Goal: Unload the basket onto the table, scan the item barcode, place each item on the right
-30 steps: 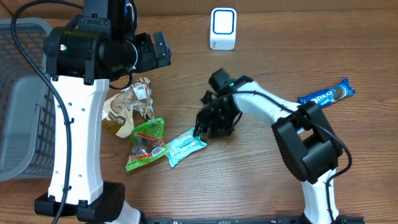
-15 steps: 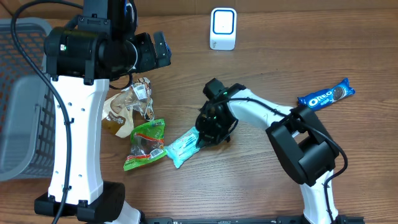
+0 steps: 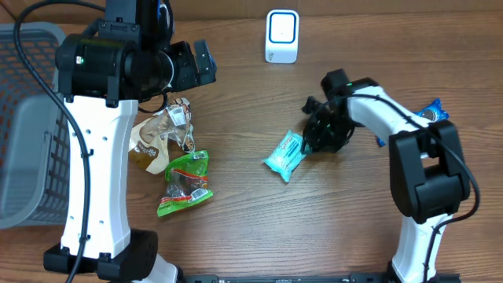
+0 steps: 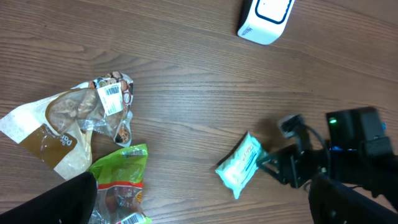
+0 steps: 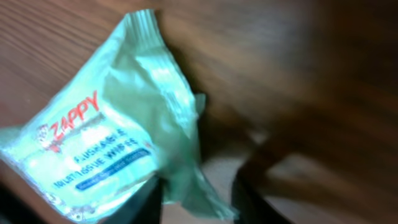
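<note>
One teal wipes packet (image 3: 284,155) lay near the middle of the bench (image 3: 236,94), printed face up, its red brand name legible in the right wrist view. Its long axis ran on a diagonal: one short, crimped end pointed toward the far right, at the right gripper (image 3: 311,144), and the other toward the near left. That line aimed well to the right of the white scanner (image 3: 281,35), which stood apart at the far edge. The right gripper's fingers (image 5: 249,196) stood on either side of the crimped end; whether they pinched it or merely flanked it could not be told. The left gripper (image 4: 200,180) hung above the bench, jaws spread wide with nothing between them. A green snack pouch (image 3: 185,182) and a brown bag (image 3: 157,135) lay to the left, a blue biscuit pack (image 3: 435,112) showed behind the right arm, and a grey basket (image 3: 31,47) sat at the left edge.
</note>
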Robot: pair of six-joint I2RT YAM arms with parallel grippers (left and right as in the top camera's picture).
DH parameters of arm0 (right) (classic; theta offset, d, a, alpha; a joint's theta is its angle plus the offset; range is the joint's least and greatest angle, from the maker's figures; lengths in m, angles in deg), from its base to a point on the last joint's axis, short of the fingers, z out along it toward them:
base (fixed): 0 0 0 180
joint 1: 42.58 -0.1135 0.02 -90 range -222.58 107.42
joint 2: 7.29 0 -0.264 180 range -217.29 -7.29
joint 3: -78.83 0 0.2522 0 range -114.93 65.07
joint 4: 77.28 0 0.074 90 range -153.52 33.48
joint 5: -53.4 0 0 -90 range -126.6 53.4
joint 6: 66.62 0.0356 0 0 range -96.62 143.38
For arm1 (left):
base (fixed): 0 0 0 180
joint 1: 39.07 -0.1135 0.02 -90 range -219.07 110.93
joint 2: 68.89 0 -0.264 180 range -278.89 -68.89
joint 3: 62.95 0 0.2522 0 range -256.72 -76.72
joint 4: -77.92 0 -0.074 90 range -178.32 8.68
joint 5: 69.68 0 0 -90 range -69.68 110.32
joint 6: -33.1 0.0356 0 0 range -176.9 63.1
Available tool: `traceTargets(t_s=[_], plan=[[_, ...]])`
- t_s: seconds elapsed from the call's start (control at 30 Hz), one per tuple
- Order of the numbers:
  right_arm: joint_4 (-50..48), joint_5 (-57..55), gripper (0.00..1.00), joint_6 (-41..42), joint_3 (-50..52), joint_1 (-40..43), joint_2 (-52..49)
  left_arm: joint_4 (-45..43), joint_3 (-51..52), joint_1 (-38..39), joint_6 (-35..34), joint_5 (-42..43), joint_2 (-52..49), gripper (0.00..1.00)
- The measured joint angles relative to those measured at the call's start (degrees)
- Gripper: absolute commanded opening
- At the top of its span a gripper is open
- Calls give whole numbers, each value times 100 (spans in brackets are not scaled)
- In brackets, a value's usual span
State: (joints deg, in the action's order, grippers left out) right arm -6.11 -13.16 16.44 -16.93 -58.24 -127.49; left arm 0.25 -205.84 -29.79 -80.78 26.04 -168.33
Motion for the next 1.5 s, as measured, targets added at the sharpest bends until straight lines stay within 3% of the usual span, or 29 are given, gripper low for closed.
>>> traceTargets(t_s=[0.17,0.37,0.53,0.8,1.13,1.33,1.37,1.5], plan=[[61,-260,49,4,-457,476,2,-2,0,0,0,0,0,100],[468,162,49,833,-1143,713,120,-2,0,0,2,0,0,100],[728,-208,54,1309,-1147,22,210,0,0,0,0,0,0,99],[1056,-2463,56,2374,-1121,-1613,210,-2,0,0,0,0,0,99],[905,-3936,54,2977,-973,-2260,195,-2,0,0,0,0,0,100],[726,-4107,32,3154,-634,-2306,35,0,0,0,0,0,0,100],[699,-4133,18,3147,-592,-2306,22,0,0,0,0,0,0,100],[625,-4194,6,3198,-562,-2312,24,-2,0,0,0,0,0,100]])
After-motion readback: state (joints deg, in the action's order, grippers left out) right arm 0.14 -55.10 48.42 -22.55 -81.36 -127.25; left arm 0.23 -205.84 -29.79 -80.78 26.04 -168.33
